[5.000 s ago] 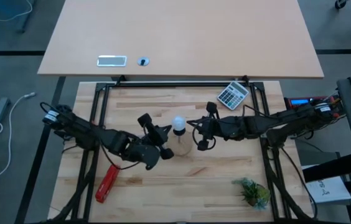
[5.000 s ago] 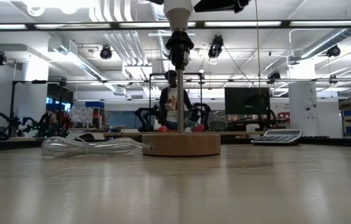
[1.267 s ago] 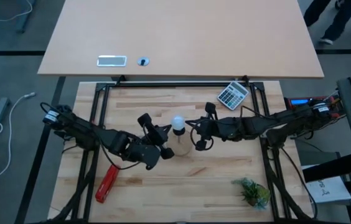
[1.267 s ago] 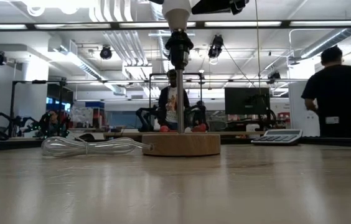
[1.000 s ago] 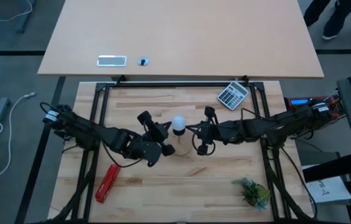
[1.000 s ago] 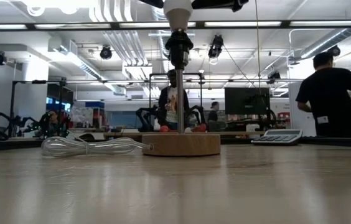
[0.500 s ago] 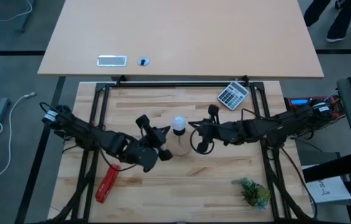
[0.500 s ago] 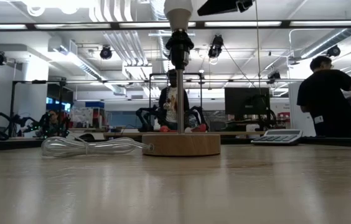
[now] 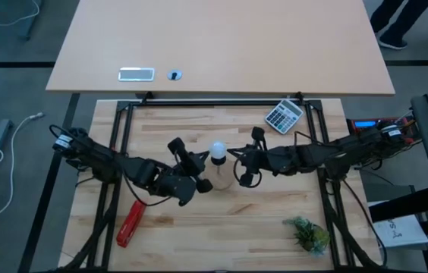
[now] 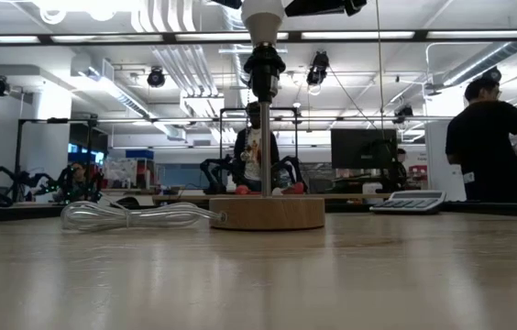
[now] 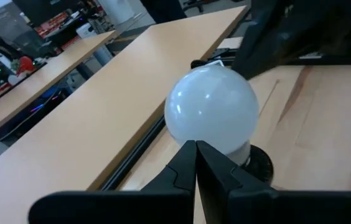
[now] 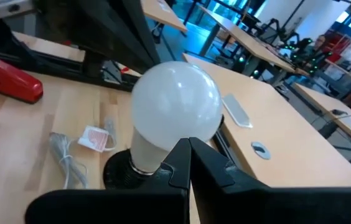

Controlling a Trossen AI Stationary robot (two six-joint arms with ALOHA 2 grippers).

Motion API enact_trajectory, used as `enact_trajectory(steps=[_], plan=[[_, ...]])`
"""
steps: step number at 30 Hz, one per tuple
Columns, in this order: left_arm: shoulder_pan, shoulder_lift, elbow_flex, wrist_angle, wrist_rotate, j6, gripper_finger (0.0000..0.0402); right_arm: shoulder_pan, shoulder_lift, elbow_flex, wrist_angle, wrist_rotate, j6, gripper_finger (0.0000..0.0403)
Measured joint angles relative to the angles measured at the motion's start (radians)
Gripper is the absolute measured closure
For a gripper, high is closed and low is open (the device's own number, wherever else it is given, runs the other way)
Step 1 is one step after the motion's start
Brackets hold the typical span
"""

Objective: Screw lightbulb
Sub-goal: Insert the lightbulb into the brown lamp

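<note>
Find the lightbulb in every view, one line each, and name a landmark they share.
High view: lightbulb at table centre, between both arms.
Low view: top edge, centre.
Left wrist view: centre.
Right wrist view: centre.
Shared landmark: the black socket directly beneath it.

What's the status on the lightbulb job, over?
Left hand and right hand both shut, flanking the lamp. Lightbulb seated upright in the black socket, neither hand gripping it. Nothing in the way.

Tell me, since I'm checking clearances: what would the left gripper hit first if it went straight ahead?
Most likely the lightbulb: it sits in its socket right ahead of the shut left gripper, though the gap between them is hard to judge.
</note>
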State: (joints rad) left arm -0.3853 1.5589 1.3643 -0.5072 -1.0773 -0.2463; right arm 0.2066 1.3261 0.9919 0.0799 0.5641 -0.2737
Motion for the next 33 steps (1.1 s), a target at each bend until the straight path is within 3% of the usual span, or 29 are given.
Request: enact_trajectory(steps=[11, 18, 23, 33], plan=[[0.033, 0.0, 0.0, 0.005, 0.01, -0.002, 0.04, 0.011, 0.0, 0.0, 0.001, -0.106, 0.039, 0.0403], [0.011, -0.005, 0.0, 0.002, 0.012, -0.002, 0.04, 0.012, -0.007, 0.0, -0.017, -0.084, 0.058, 0.0403], [-0.034, -0.005, 0.0, 0.01, 0.028, -0.007, 0.04, 0.009, -0.01, -0.002, -0.053, 0.013, 0.061, 0.0403], [-0.005, 0.002, 0.0, 0.014, 0.026, -0.003, 0.04, -0.018, 0.018, -0.001, -0.003, -0.05, 0.052, 0.0403]])
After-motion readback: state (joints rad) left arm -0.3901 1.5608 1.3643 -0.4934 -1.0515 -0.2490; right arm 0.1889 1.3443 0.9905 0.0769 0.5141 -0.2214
